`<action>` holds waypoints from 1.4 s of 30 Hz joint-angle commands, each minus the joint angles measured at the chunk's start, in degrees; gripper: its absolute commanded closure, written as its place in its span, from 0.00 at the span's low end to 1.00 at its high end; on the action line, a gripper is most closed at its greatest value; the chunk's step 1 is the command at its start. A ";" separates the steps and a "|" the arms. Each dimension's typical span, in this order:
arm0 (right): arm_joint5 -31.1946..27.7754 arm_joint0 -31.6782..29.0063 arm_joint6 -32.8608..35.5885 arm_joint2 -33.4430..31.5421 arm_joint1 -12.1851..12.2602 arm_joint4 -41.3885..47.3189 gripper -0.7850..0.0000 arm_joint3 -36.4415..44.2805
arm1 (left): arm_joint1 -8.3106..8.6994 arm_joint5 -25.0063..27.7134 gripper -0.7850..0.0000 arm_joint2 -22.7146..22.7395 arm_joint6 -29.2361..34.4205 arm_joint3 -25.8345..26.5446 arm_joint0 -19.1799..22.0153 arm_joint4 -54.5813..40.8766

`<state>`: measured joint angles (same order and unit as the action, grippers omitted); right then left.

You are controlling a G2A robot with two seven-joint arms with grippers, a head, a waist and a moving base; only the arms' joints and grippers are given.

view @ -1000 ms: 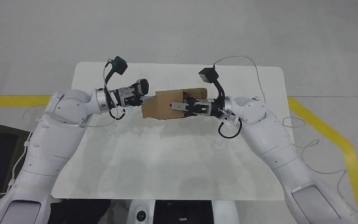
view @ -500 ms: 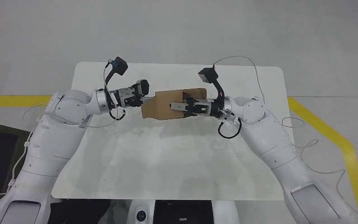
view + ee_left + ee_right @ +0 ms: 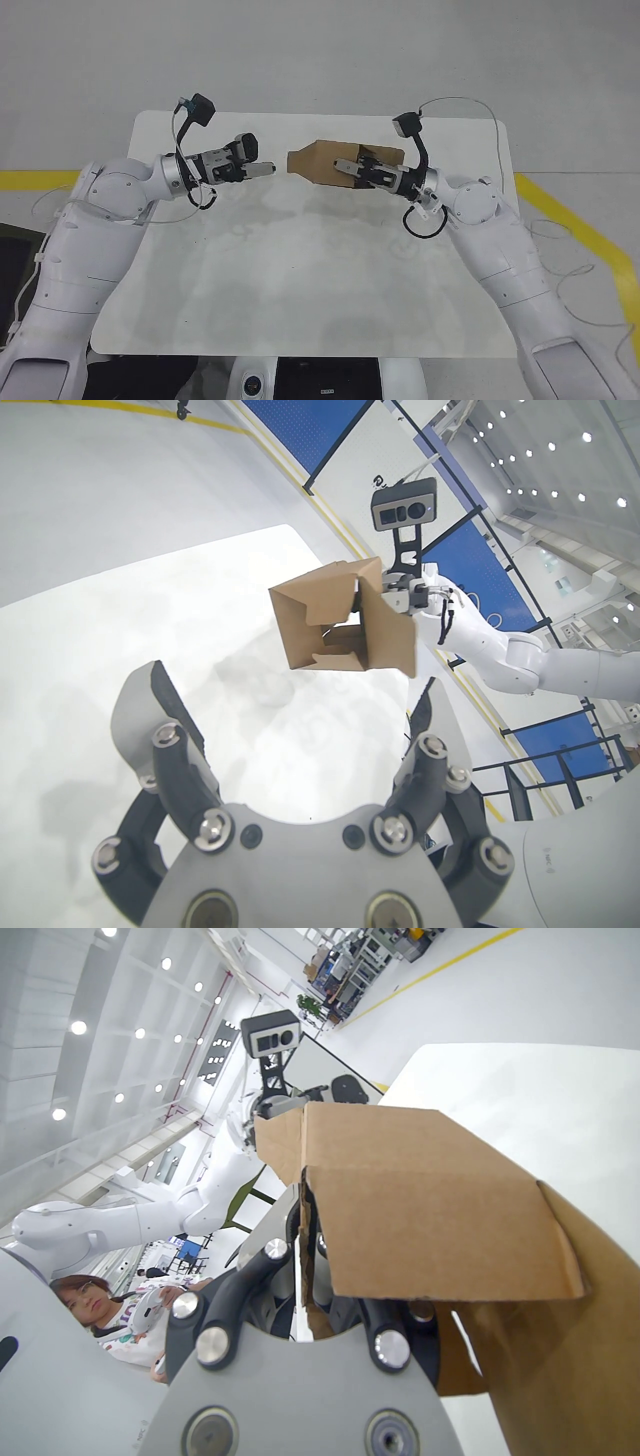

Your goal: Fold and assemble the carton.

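Observation:
A brown cardboard carton [image 3: 330, 160] hangs above the far middle of the white table [image 3: 300, 290]. My right gripper [image 3: 352, 167] is shut on one of its walls at the right end. In the left wrist view the carton [image 3: 340, 625] shows an open end with flaps partly folded inward. In the right wrist view the carton [image 3: 425, 1208] sits close over the fingers. My left gripper [image 3: 268, 169] is open and holds nothing, a short way left of the carton and apart from it; its fingers [image 3: 170, 710] are spread wide.
The white table's far edge [image 3: 320, 117] runs just behind the carton. A yellow floor line [image 3: 40, 180] passes on both sides of the table.
My left gripper stayed open and drew back a little to the left. The right arm carried the carton to the right and farther back, turning it.

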<state>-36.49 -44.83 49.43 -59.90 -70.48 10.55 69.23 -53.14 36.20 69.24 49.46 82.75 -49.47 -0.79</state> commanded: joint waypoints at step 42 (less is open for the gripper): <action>0.82 -0.02 3.08 2.08 -0.30 3.78 1.00 5.34 | -0.81 -1.89 0.00 -3.04 -1.99 -3.99 1.66 3.70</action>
<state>-35.56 -44.95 52.38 -57.93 -70.74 14.01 74.63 -53.93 34.27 66.30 47.41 78.85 -47.85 2.92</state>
